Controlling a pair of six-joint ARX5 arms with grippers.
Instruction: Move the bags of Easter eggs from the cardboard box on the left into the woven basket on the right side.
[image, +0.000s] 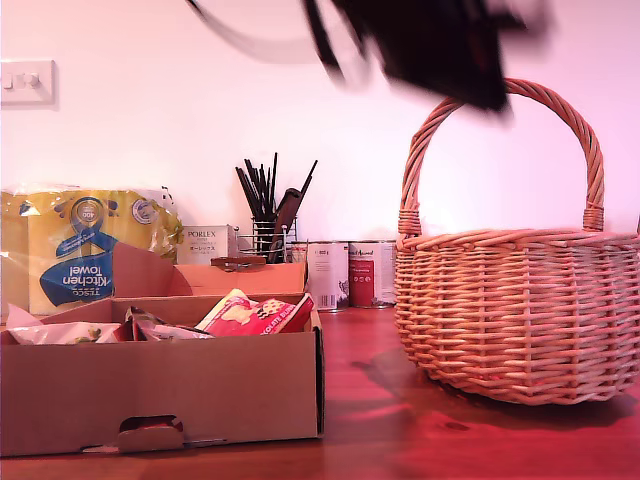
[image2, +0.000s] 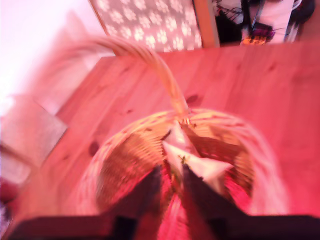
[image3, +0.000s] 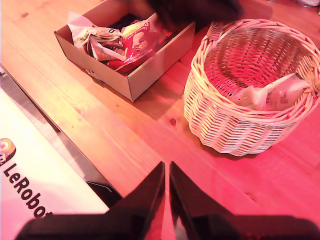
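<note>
The cardboard box stands at the exterior view's left and holds several bags of Easter eggs, among them a red one and a white one. The woven basket stands at the exterior view's right, with white bags lying inside it. My first gripper hovers blurred above the basket, jaws slightly apart with nothing between them; its arm smears across the top by the handle. My second gripper is shut over bare table, apart from the box.
Behind the box stand a yellow-and-blue kitchen towel pack, a white Porlex carton, a black wire utensil holder and two tins. A white sheet with LeRobot lettering lies at the table's edge.
</note>
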